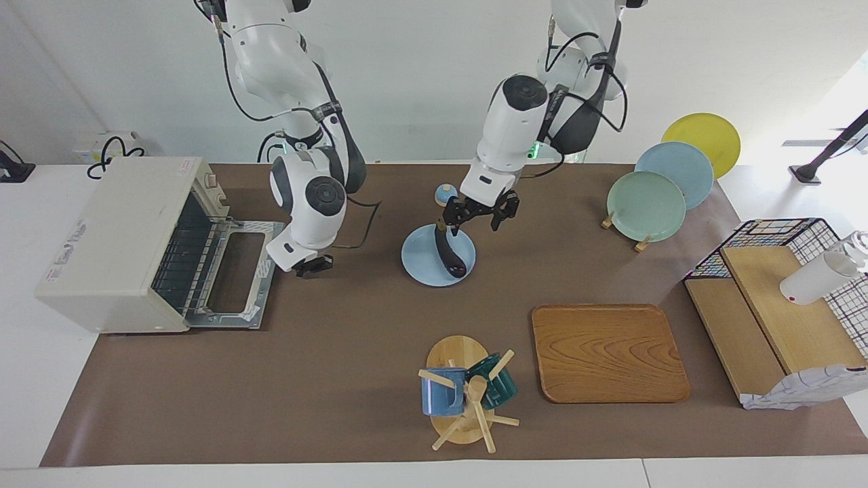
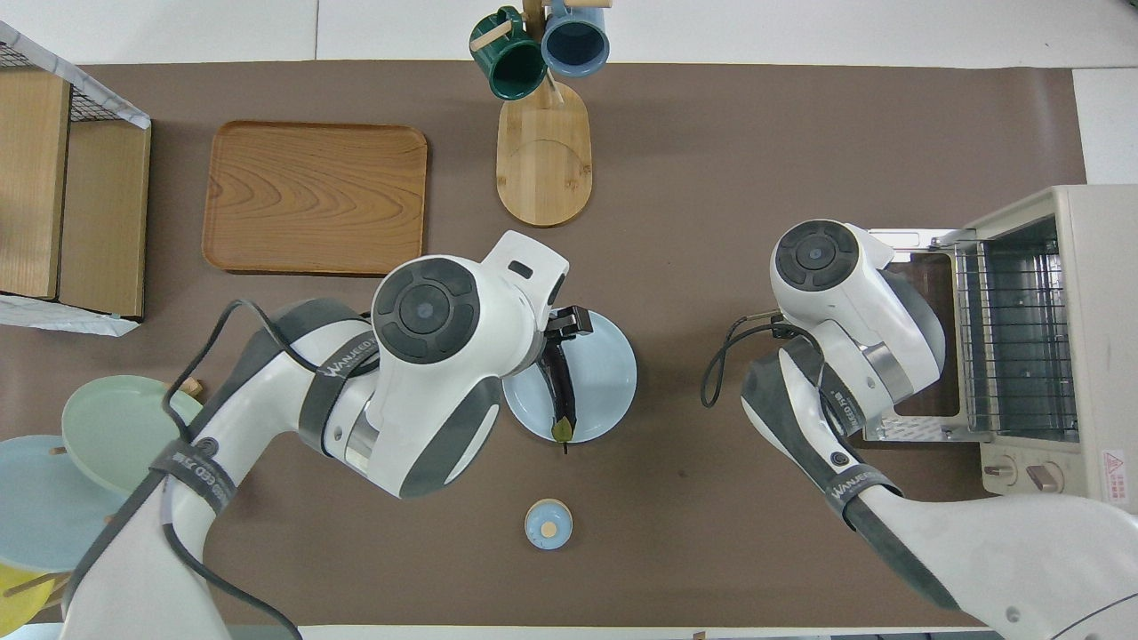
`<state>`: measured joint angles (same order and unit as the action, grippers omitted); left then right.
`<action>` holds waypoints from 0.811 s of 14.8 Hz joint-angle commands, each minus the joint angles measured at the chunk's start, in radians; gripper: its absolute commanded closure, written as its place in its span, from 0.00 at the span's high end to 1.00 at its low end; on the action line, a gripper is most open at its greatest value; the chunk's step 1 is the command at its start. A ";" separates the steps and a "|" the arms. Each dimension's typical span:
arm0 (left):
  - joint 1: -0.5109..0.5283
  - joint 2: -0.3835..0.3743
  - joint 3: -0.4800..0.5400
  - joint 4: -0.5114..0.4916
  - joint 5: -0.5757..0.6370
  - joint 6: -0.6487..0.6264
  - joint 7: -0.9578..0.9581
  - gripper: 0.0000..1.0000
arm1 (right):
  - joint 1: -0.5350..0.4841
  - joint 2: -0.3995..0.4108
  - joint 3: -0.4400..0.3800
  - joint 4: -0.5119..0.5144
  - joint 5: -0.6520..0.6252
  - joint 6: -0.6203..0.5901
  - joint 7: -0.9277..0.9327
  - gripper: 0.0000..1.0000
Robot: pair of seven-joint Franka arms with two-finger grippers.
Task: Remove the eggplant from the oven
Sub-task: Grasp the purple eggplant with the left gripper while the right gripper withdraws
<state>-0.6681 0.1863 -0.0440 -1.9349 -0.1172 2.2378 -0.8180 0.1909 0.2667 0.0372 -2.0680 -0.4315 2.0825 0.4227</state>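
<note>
Fingers spread, the left gripper (image 1: 477, 221) hangs over the plate (image 1: 420, 261), holding nothing; the right gripper (image 1: 313, 265), pinched shut and empty, hovers between the plate and the oven (image 1: 122, 237). One eggplant (image 1: 448, 257) lies on the plate, out of the oven, whose door (image 1: 239, 274) hangs open. Near the plate, closer to the robots, sits one small blue knob (image 1: 445, 194). Farther off stand two mugs (image 1: 468, 393) on a rack and one wooden tray (image 1: 607, 352). Three more plates (image 1: 668, 179) stand toward the left arm's end.

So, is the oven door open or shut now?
Open. The oven has its glass door folded down flat on the table in front of it, and the wire rack inside shows, with nothing on it.
</note>
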 commanded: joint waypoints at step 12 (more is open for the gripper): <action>-0.099 0.147 0.021 -0.064 0.031 0.181 -0.102 0.72 | -0.085 -0.030 0.013 -0.038 -0.108 0.027 -0.140 0.00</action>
<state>-0.7507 0.3323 -0.0376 -1.9872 -0.1030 2.3934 -0.9048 0.1501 0.2641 0.0388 -2.0937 -0.5157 2.1030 0.3536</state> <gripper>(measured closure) 0.176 0.991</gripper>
